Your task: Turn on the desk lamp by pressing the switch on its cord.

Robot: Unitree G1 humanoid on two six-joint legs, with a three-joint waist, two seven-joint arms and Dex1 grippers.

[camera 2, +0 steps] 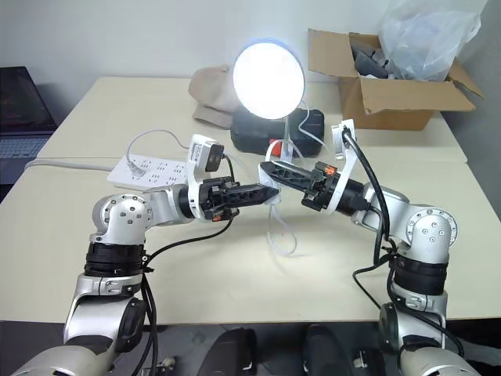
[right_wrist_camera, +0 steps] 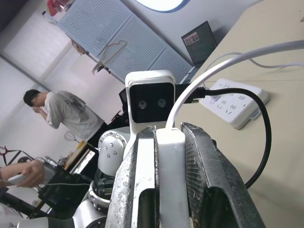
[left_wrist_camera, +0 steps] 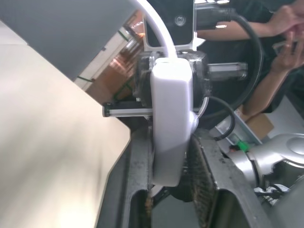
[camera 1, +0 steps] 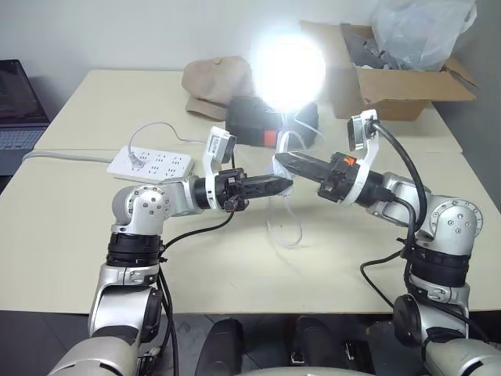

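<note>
Now both our grippers were at switch (left_wrist_camera: pixel 170 128) from opposite ends above table (camera 1: pixel 78 235): left gripper (camera 1: pixel 278 186) still closing on it, right gripper (camera 1: pixel 283 162) shut on it. Cord (camera 1: pixel 286 227) hung from switch, looping onto table below. Lamp (camera 2: pixel 268 69) stood just behind, bulb glowing bright. We judged pressing step done, lamp lit. Next move called for easing both grips open, letting switch drop gently, backing arms clear without snagging cord.

No lettering, brand, number or sign can be read on anything here; the power strip (camera 2: pixel 153 167) shows bare sockets and one plug.
</note>
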